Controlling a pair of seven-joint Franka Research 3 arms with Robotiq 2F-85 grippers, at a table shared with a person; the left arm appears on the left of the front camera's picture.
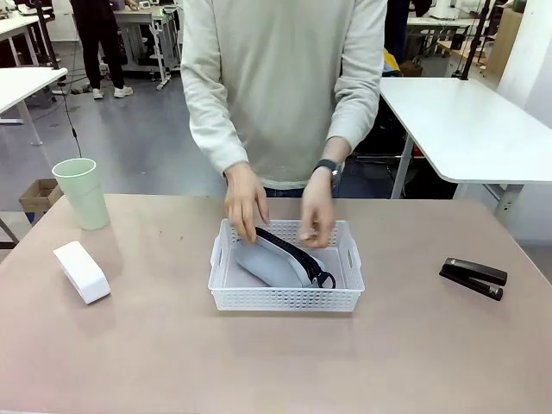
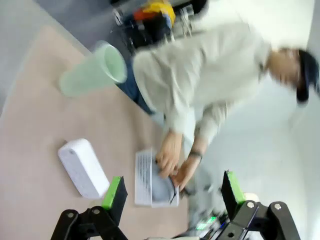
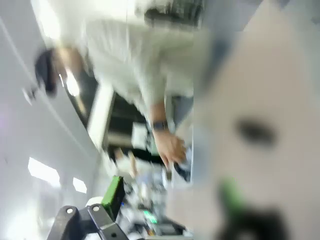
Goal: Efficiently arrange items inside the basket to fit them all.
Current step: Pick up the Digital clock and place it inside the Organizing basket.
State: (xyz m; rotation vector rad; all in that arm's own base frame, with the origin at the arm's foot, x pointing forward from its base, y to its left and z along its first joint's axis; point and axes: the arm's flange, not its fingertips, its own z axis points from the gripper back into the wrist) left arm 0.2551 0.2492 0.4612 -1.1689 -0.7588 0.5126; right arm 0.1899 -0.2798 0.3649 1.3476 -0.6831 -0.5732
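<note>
Tucking grey zip pouch (image 1: pixel 272 263) into white basket (image 1: pixel 285 298) with hands (image 1: pixel 246 205). Sitting left of basket: white box (image 1: pixel 82 272), pale green cup (image 1: pixel 84 194); right: black stapler (image 1: pixel 473 278). Gaping empty: left gripper (image 2: pixel 173 197), right gripper (image 3: pixel 170 197).

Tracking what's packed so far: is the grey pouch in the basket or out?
In: the grey pouch lies slanted inside the white basket, within its walls.

The basket (image 1: pixel 285 298) is white plastic, perforated and a little glossy; the pouch (image 1: pixel 267 264) looks like soft grey cloth. The cup (image 1: pixel 84 195) — matt plastic. The stapler (image 1: pixel 473 278) — glossy black. The table (image 1: pixel 172 354) is smooth, matt.
</note>
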